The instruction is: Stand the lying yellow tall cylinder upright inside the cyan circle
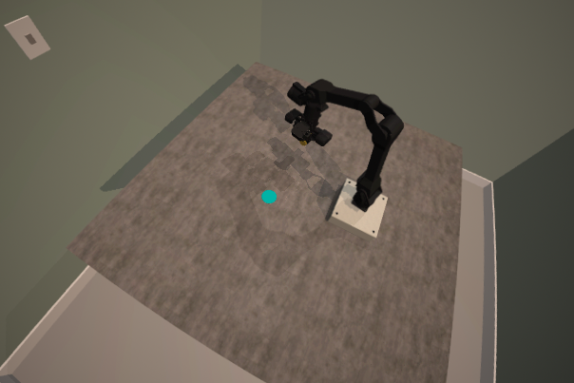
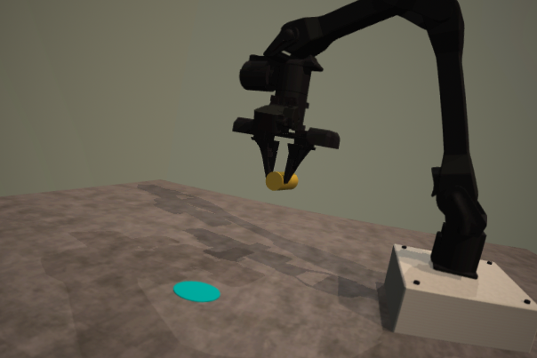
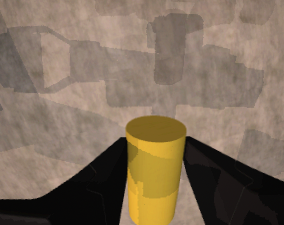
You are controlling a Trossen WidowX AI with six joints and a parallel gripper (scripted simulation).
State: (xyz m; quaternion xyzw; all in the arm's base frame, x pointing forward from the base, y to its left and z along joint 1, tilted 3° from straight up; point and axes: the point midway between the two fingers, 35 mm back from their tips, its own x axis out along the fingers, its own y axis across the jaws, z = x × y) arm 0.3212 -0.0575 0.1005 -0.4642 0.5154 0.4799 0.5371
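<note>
Claw [image 2: 278, 175] is gripping the yellow cylinder [image 2: 282, 180], lying horizontal, high above the tabletop [image 2: 111, 239]. Carrying to the cyan circle [image 2: 196, 291], uprighting, releasing and withdrawing are remaining.

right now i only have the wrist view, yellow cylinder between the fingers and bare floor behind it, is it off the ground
Observer: Yes. In the exterior view the yellow cylinder hangs well above the mat, clamped in the end effector.
Operator: upright or lying
Observer: Lying; its axis runs roughly level, one round end toward the exterior camera.
Operator: where's the target
Observer: The cyan circle lies on the mat nearer the top camera and to its left, not below the end effector.
</note>
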